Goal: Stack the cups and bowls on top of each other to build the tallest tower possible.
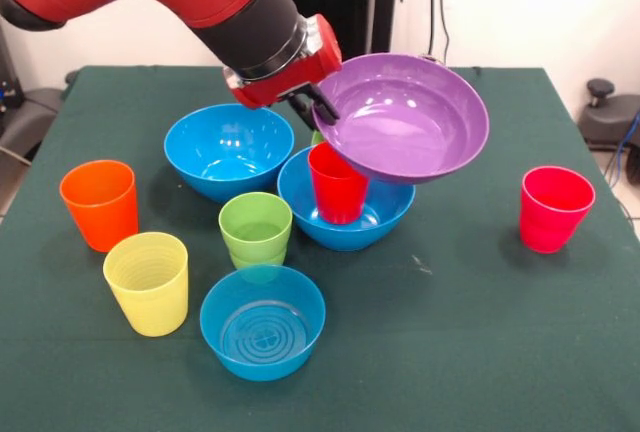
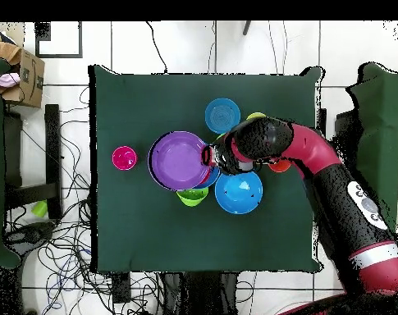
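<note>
My gripper (image 1: 325, 112) is shut on the left rim of the wide purple bowl (image 1: 410, 122) and holds it tilted just above the red cup (image 1: 337, 187). That cup stands in a large blue bowl (image 1: 385, 214). In the overhead view the purple bowl (image 2: 179, 160) covers both, with the gripper (image 2: 208, 156) at its right rim. A second large blue bowl (image 1: 228, 149) is back left. The orange cup (image 1: 99, 203), yellow cup (image 1: 148, 282), light green cup (image 1: 256, 229), small ringed blue bowl (image 1: 262, 321) and pinkish-red cup (image 1: 555, 208) stand apart. The small green bowl (image 2: 192, 196) is mostly hidden.
The green cloth table (image 1: 480, 332) has open room at the front right and far right. My arm (image 2: 317, 160) reaches in over the orange cup's side of the table. A cardboard box (image 2: 21, 78) and cables lie off the table.
</note>
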{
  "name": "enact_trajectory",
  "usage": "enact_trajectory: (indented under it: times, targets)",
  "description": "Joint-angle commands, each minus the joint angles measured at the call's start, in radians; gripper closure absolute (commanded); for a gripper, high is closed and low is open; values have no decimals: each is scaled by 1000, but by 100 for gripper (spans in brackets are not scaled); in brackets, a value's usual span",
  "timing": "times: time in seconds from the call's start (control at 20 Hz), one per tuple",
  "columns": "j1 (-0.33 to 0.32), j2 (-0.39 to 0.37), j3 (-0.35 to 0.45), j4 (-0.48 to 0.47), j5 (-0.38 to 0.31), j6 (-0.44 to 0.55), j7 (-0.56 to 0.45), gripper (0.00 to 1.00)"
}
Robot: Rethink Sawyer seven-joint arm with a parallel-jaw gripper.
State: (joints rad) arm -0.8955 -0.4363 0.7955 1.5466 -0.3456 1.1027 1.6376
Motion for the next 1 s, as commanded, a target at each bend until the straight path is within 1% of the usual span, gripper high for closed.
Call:
enact_trajectory:
  times: [0.05, 0.35, 0.55, 0.8, 1.0]
  targets:
    - [-6, 7, 39, -81, -67, 76, -314, 100]
    - [-15, 7, 57, -76, -67, 78, -308, 100]
    - [-16, 14, 60, -89, -77, 86, -317, 100]
    - [-16, 22, 54, -112, -102, 114, -350, 100]
    - [-14, 55, 51, -152, -126, 119, -385, 100]
